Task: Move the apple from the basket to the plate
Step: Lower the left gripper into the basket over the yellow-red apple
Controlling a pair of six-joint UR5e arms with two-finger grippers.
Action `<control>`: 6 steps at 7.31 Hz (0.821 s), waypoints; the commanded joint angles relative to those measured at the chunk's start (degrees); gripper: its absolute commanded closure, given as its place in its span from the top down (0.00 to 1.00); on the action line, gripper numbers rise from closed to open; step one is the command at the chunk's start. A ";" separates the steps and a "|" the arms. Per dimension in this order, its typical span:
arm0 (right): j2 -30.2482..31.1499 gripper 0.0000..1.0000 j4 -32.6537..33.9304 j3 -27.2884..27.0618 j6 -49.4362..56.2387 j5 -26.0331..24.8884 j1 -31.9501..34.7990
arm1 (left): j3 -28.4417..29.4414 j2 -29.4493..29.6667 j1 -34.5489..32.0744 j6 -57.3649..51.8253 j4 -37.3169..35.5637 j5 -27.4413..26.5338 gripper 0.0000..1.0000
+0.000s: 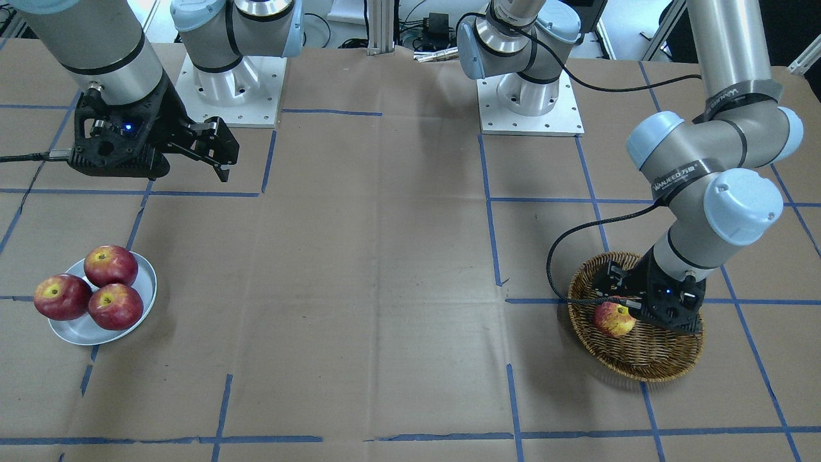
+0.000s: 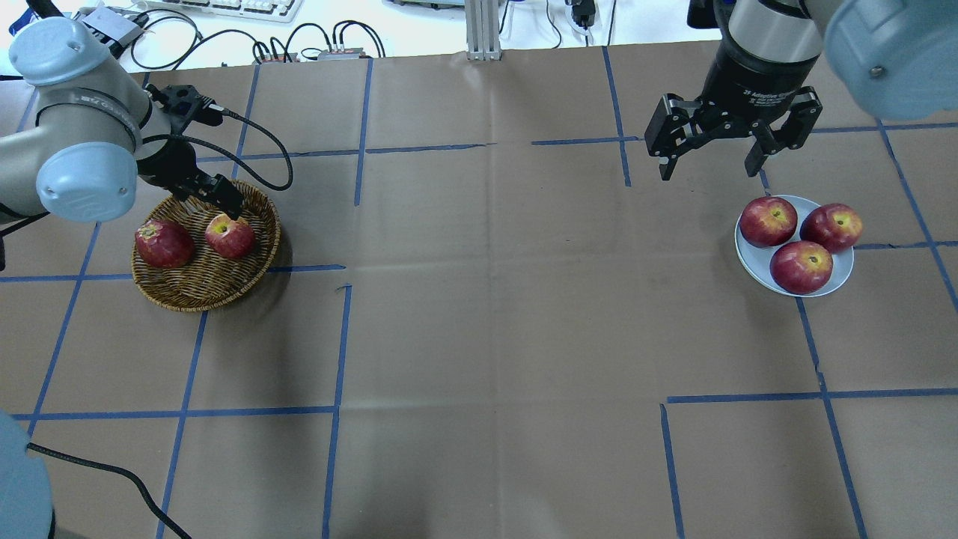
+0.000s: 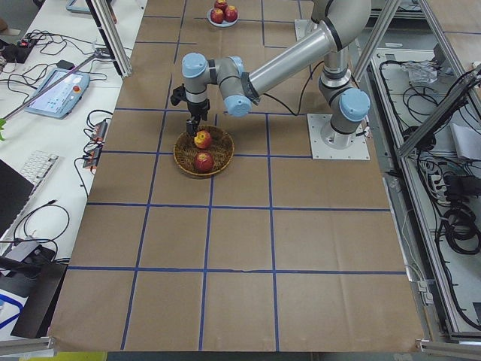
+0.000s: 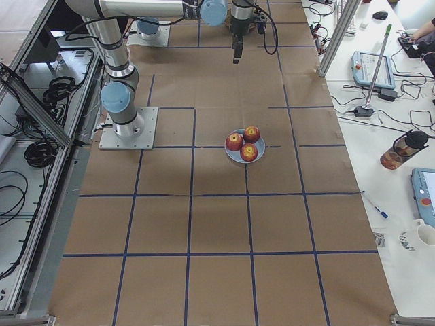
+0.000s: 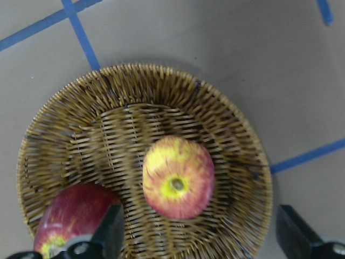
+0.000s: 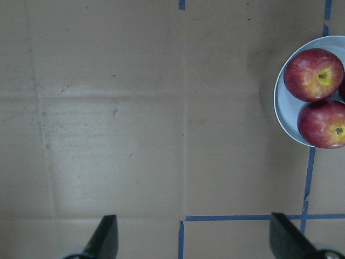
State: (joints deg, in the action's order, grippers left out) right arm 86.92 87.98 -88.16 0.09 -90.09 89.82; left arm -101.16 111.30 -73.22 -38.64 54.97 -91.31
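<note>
Nearest the robot, the brown-paper worktop [image 2: 486, 337] stretches wide, crossed by blue tape lines [image 2: 187, 412]. Further out, on the robot's left, sits the round, shallow, tan-brown woven wicker basket [image 2: 202, 299]. Two fruits lie inside it. A uniformly dark red apple [image 2: 164, 243] is toward the robot's left. Just beside it, with a sliver of wicker between, is the round pinkish-red apple heavily streaked with yellow [image 2: 230, 236], stem hollow facing up. So the streaked apple is in the basket, resting on the weave, with nothing gripping it.

The left hand [image 2: 222, 201] hangs over the basket, close to that apple, with its black fingers [image 5: 110, 229] spread wide. In the left wrist view the apple lies ahead of the gap, and wicker shows between it and each finger.

At about the same depth on the robot's right, well apart from the basket, is the small round pale grey-white plate [image 2: 752, 266]. It carries three red apples [image 2: 801, 266] packed close together. The right hand [image 2: 707, 171] hovers raised above the worktop beside the plate, spread open and holding nothing. Its wrist view looks down on paper, with the plate at the frame's edge.

Farthest off, past the paper's edge, lie black cables [image 2: 322, 34] and a white keyboard [image 2: 224, 7]
</note>
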 commanded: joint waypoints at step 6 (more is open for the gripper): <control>0.00 1.00 0.00 0.00 0.00 0.00 0.00 | -0.27 5.94 2.12 0.06 -1.00 -0.27 0.83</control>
State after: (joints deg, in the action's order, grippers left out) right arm 86.92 87.98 -88.18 0.09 -90.09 89.83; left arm -101.44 116.78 -71.30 -38.55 54.07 -91.58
